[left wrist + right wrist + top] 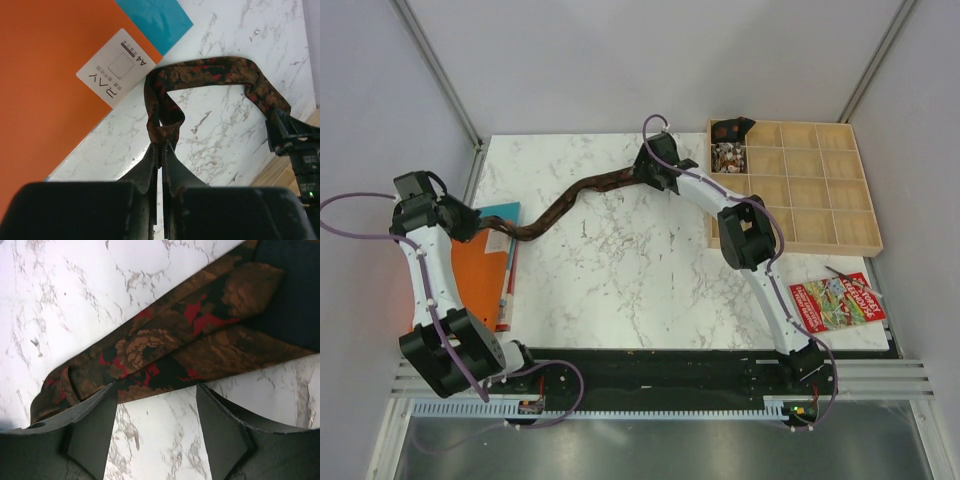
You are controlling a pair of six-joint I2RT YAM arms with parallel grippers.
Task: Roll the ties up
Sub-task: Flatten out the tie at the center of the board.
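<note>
Top external: white marble table, grey walls; left tool clenches tie (right tool spread).

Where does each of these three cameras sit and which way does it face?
Top external: above and behind the robot, looking down on the table; left arm and right arm show.
Left wrist: on the left arm, looking along the shut left end effector pinching the tie.
Right wrist: on the right arm, looking down past its open right end effector at the tie.
Shared: all three show the tie.

Soft, matt cloth tie; smooth, marble-veined table.
</note>
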